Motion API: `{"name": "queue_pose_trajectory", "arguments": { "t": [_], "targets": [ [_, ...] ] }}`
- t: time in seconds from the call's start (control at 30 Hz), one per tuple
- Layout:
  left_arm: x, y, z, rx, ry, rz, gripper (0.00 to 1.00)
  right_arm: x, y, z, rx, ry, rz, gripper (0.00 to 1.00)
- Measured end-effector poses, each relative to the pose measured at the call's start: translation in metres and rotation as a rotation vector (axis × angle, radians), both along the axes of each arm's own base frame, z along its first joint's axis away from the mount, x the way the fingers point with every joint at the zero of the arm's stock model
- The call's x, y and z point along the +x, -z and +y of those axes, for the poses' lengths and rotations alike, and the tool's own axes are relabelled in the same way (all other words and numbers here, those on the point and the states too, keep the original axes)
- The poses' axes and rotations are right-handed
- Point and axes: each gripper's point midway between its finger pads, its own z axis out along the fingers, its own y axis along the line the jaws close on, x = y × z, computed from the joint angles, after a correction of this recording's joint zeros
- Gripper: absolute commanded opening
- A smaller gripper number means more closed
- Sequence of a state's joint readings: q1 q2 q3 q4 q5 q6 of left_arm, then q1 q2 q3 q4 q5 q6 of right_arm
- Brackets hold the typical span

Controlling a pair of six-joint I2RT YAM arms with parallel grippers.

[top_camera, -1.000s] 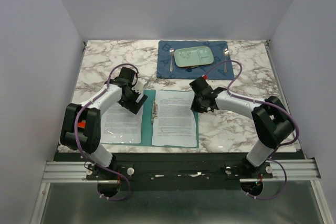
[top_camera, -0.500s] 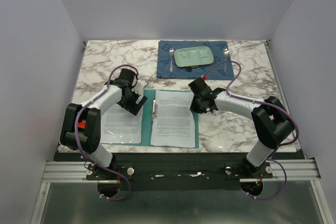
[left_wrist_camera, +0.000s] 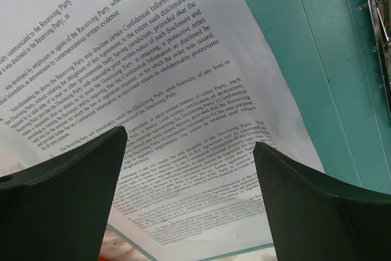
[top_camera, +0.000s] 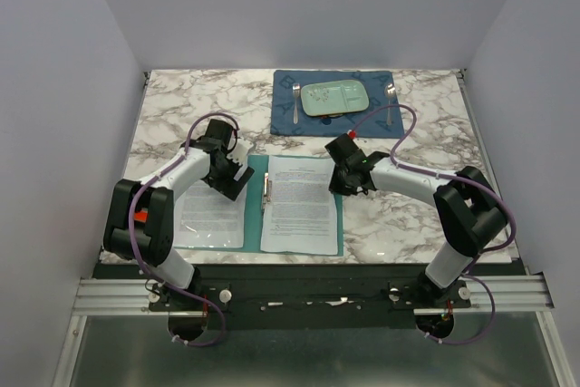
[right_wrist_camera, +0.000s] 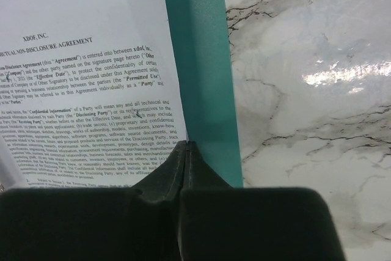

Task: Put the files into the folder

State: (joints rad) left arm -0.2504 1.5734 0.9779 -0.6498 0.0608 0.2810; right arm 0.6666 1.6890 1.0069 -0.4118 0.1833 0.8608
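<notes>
Touching the 3 o'clock edge of the right sheet (top_camera: pixel 299 206), the right gripper (right_wrist_camera: pixel 186 148) had its fingers pressed together, seemingly around nothing. That sheet ran 12 to 6 on the folder (top_camera: pixel 253 219), at the gripper's 9 o'clock. The left gripper (left_wrist_camera: pixel 189 142), fingers spread, hovered over the left sheet (top_camera: pixel 210 215).

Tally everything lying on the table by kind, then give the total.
Paper sheets: 2 (left one, right one)
Folder: 1
Placemat: 1
Plate: 1
Cutlery pieces: 2 (left of the plate, right of it)
Red object: 1
Total: 8
</notes>
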Motion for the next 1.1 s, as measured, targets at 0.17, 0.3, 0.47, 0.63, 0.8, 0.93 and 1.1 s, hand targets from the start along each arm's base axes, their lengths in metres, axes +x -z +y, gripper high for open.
{"name": "queue_pose_trajectory", "arguments": {
  "t": [0.17, 0.3, 0.47, 0.63, 0.8, 0.93, 1.1],
  "targets": [
    [0.0, 0.0, 0.0, 0.0, 0.0, 0.0, 0.99, 0.0, 0.001, 0.0, 0.001, 0.004, 0.002, 0.46],
    [0.0, -0.001, 0.0, 0.001, 0.005, -0.003, 0.99, 0.0, 0.001, 0.0, -0.003, 0.001, 0.001, 0.54],
    [0.0, -0.01, 0.0, -0.003, 0.005, -0.021, 0.99, 0.002, -0.005, 0.0, -0.014, -0.022, -0.007, 0.58],
    [0.004, -0.024, -0.001, -0.01, 0.007, -0.049, 0.99, 0.018, -0.027, 0.012, 0.012, -0.044, -0.058, 0.58],
    [0.005, -0.034, -0.001, -0.014, 0.01, -0.07, 0.99, 0.023, -0.037, 0.021, 0.04, -0.066, -0.072, 0.54],
    [0.006, -0.039, 0.006, 0.012, 0.0, -0.092, 0.99, 0.025, -0.048, 0.035, 0.09, -0.127, -0.073, 0.54],
    [0.016, -0.038, 0.031, 0.11, -0.065, -0.131, 0.99, 0.049, -0.084, 0.095, 0.283, -0.279, -0.132, 0.55]
  ]
}}
